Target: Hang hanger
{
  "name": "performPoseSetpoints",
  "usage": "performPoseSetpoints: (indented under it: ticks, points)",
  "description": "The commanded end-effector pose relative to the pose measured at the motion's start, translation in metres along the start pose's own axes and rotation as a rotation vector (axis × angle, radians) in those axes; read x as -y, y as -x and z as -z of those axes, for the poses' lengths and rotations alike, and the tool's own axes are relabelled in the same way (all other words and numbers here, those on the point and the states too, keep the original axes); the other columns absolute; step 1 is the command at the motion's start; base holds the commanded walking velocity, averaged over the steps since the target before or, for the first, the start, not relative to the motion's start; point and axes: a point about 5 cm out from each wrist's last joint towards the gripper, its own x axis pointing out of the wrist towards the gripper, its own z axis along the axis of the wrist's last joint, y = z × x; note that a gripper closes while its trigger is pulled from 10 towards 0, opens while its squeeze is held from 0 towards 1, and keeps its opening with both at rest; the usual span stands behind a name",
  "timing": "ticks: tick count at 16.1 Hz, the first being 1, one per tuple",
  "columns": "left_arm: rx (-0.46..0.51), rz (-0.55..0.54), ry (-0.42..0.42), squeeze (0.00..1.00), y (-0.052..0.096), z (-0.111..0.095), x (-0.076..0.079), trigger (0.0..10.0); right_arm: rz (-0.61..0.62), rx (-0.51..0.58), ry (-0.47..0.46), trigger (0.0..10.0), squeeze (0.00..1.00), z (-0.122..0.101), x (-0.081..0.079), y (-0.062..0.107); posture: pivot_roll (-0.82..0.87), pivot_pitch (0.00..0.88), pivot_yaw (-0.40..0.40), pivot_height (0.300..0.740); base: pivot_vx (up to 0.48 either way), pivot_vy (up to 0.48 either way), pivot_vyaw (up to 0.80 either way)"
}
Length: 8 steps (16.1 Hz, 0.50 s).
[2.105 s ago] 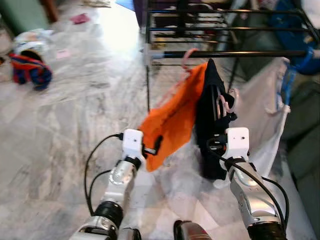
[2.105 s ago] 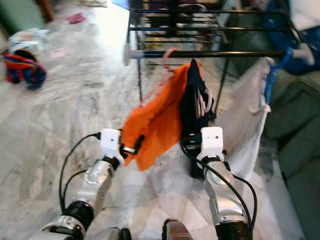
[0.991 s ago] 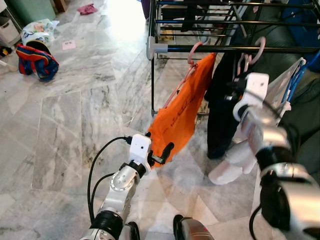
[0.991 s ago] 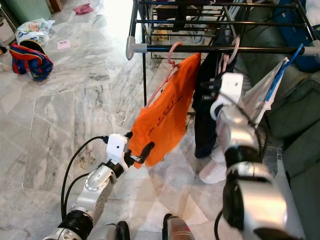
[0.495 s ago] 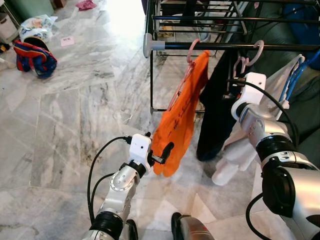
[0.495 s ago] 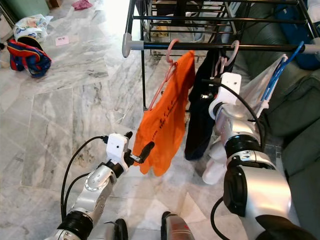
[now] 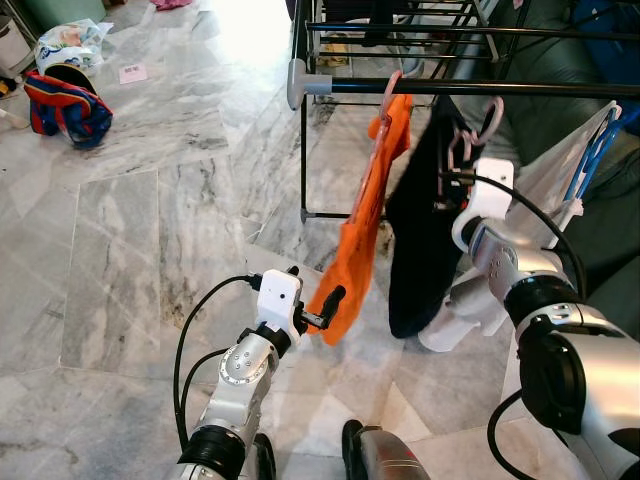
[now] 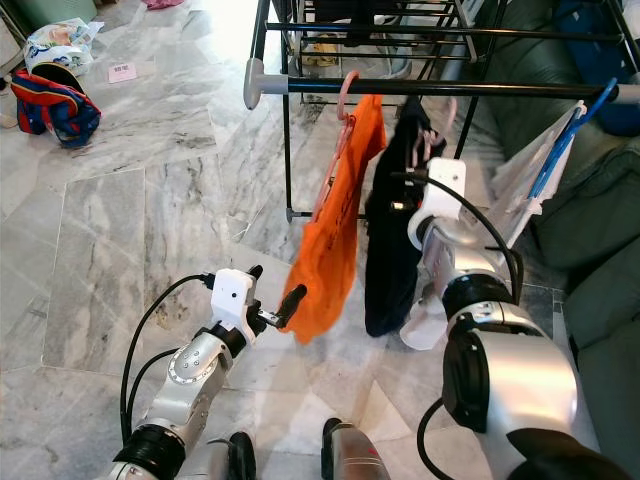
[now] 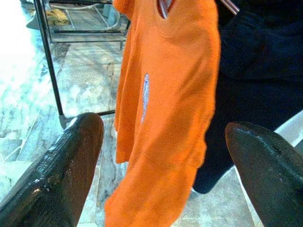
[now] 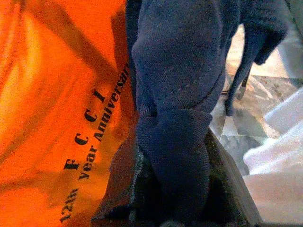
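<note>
A: Where do the head views look from?
B: From above, forward and down onto the rack [image 7: 450, 88], floor behind it; both share the orange shirt [image 7: 365, 225].
A: And the wrist views?
B: Left faces that shirt [image 9: 165, 109] from near; right sits pressed against the dark garment [image 10: 180, 94].

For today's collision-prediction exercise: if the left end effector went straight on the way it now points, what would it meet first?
Most likely the orange T-shirt, hanging straight ahead between the open fingers of the left end effector. The dark garment hangs beside it, apparently further back.
</note>
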Motion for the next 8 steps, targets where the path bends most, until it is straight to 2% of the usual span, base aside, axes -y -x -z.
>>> performPoseSetpoints:
  ticks: [1,3,6,7,8]
  points:
    - [-0.011,0.002,0.002,0.0,0.003,0.003,0.001,10.0,-0.018,0.125,0.042,10.0,0.0,-0.03,-0.004,0.001,-0.09,0.264,-0.024,0.74,0.0,0.0,0.0]
    - [0.006,0.0,0.0,0.0,0.003,0.0,0.0,10.0,-0.032,0.166,0.077,10.0,0.0,-0.034,-0.006,0.003,-0.09,0.264,-0.026,0.74,0.0,0.0,0.0]
    - [0.075,-0.012,0.005,0.0,0.004,-0.016,-0.005,10.0,-0.035,0.216,0.115,10.0,0.0,-0.019,-0.003,0.012,-0.09,0.262,-0.027,0.74,0.0,0.0,0.0]
    - [0.099,-0.054,0.003,0.0,0.006,-0.024,-0.013,10.0,-0.023,0.254,0.16,10.0,0.0,0.005,0.002,0.029,-0.1,0.263,-0.024,0.74,0.0,0.0,0.0]
    - [0.106,-0.066,-0.003,0.0,0.006,-0.027,-0.016,10.0,-0.018,0.267,0.162,10.0,0.0,0.017,0.004,0.038,-0.1,0.263,-0.023,0.74,0.0,0.0,0.0]
